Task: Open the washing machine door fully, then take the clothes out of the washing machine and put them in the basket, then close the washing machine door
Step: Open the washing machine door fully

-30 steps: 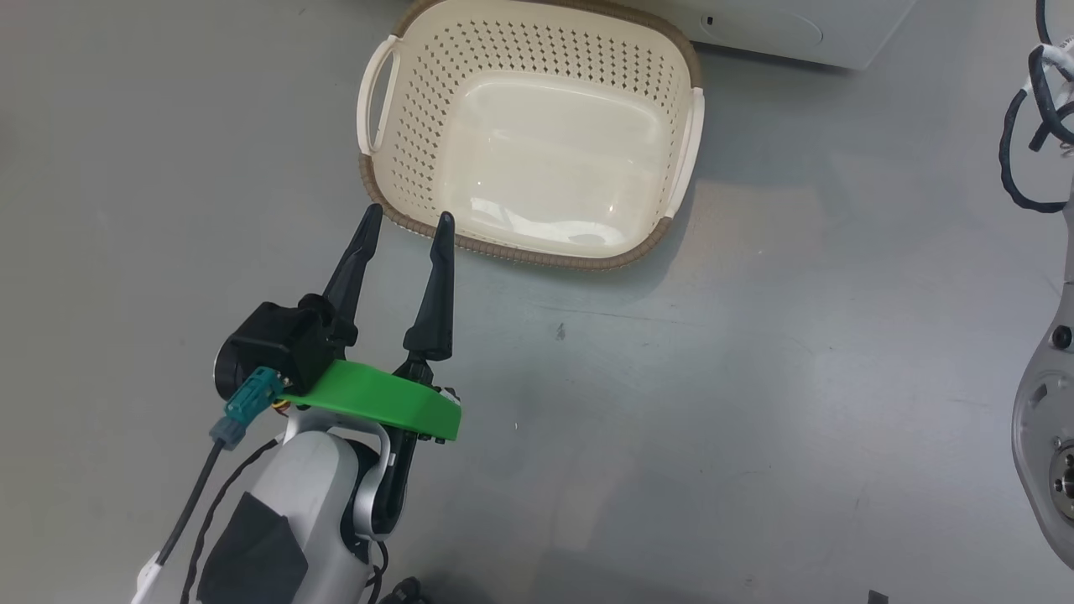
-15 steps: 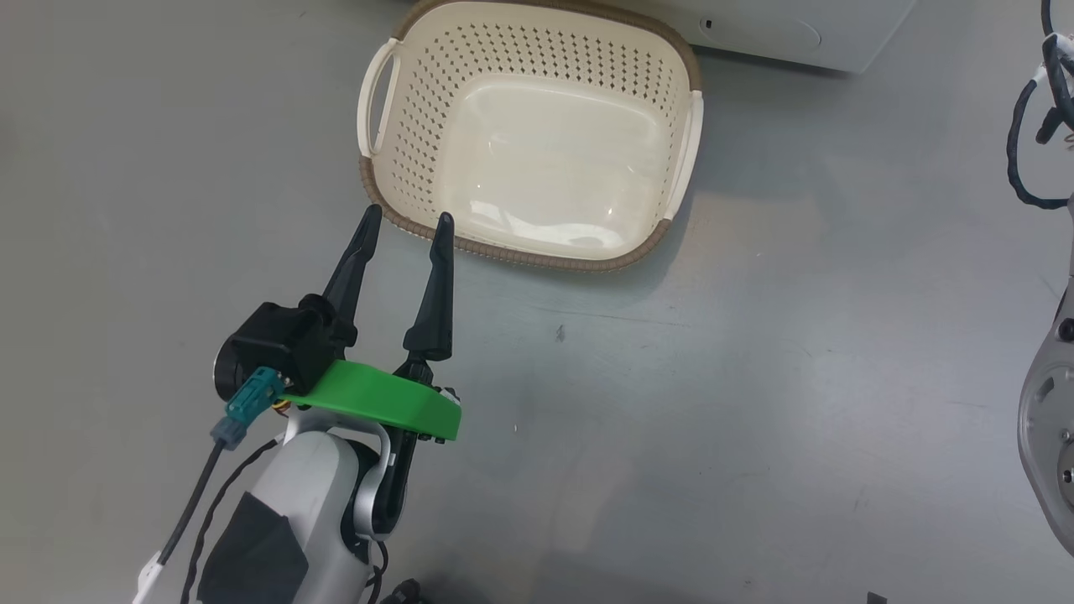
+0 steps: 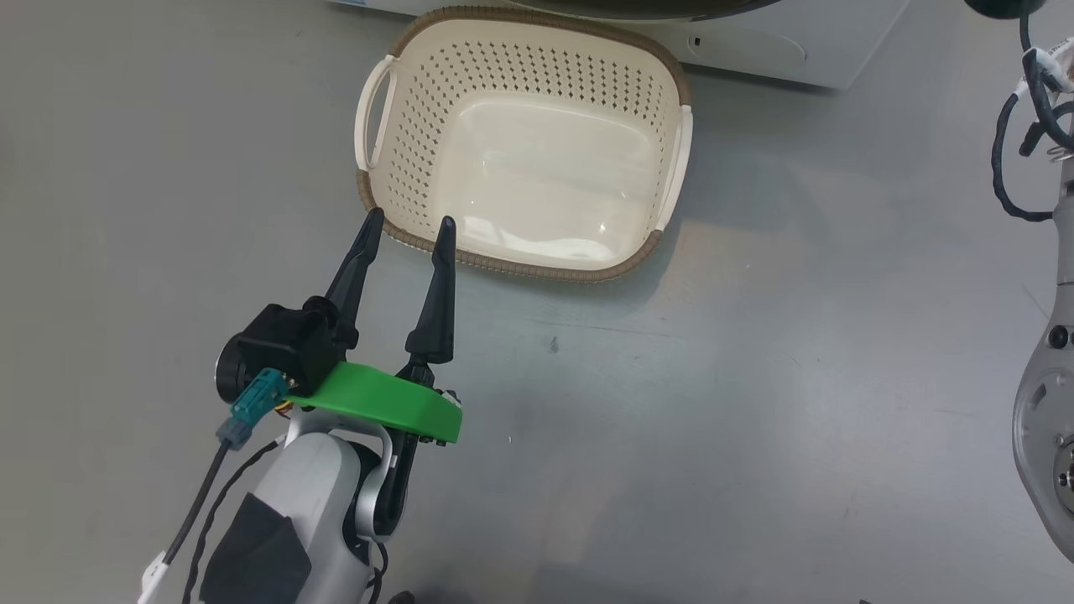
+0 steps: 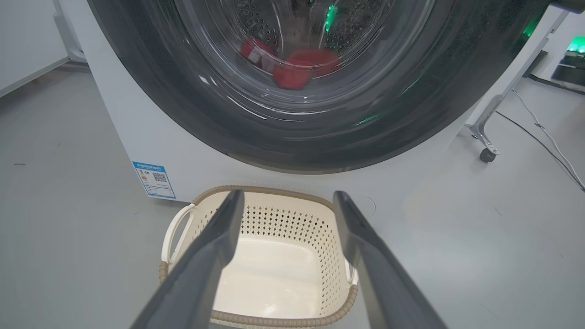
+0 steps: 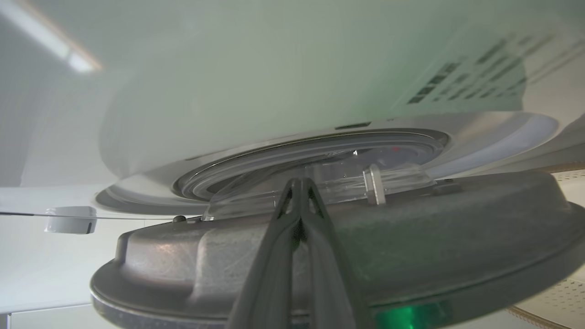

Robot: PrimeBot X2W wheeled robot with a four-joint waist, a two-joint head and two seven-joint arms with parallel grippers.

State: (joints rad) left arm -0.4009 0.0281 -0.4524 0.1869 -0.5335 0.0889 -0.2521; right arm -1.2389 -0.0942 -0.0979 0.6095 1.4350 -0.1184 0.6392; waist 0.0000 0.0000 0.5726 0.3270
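- Shifted since a second ago: head camera framing, basket [image 3: 411, 151] now lower, black door rim along top edge.
- Counted: one basket, one washing machine [image 4: 137, 137], one washing machine door [image 4: 192, 109], one blue sticker [image 4: 154, 179].
- Red clothes [image 4: 301, 68] behind door glass, above basket; number unclear.
- Left gripper [image 3: 409, 220]: spread wide, holding nothing, tips at basket's near rim.
- Right gripper [image 5: 299, 183]: pinched shut on nothing, at door's grey inner face; contact unclear.
- Door ajar, overhanging basket's far rim.
- Open grey floor [image 3: 755, 377] right of basket.
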